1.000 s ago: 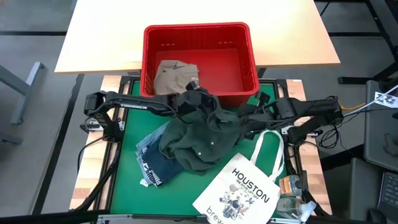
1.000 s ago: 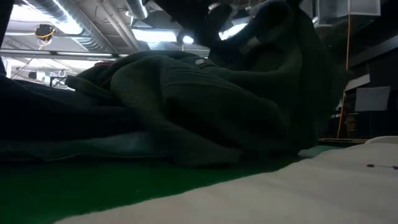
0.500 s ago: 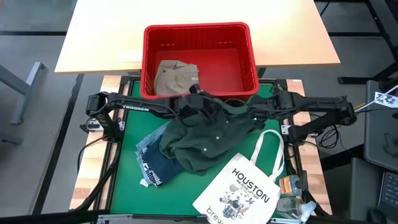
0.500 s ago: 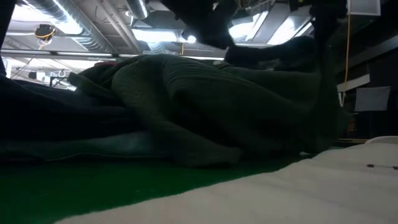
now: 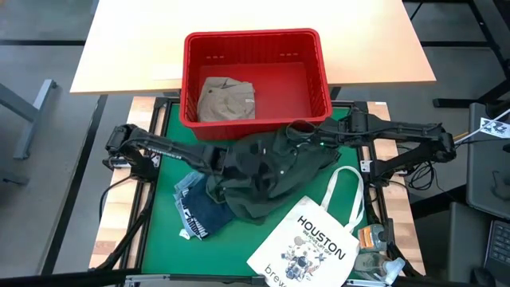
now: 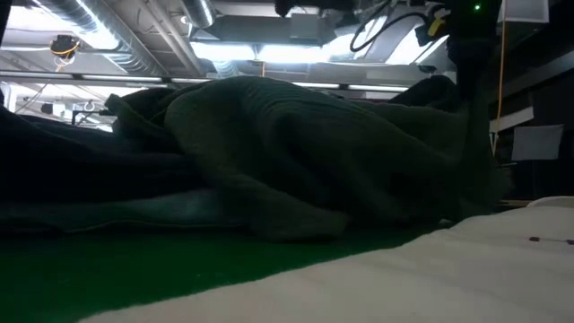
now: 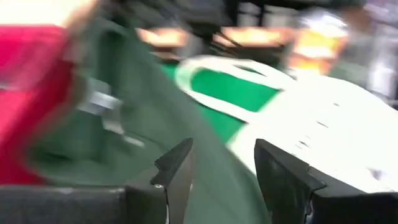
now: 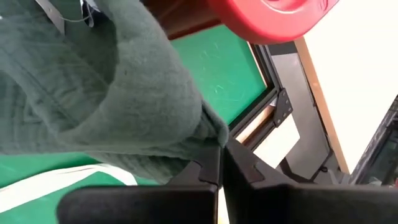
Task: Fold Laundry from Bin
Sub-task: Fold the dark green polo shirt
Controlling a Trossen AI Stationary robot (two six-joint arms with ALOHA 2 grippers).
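One second back the left gripper (image 5: pixel 217 162) was clamped near the bin (image 5: pixel 255 38); now its fingers stand apart over the dark green garment (image 5: pixel 267 179). Right gripper (image 5: pixel 296 132) pinches that garment's far edge, fingers together. Blue garments lie on the green mat (image 5: pixel 163 231) leftward; khaki garment (image 5: pixel 226 100) stays binned.
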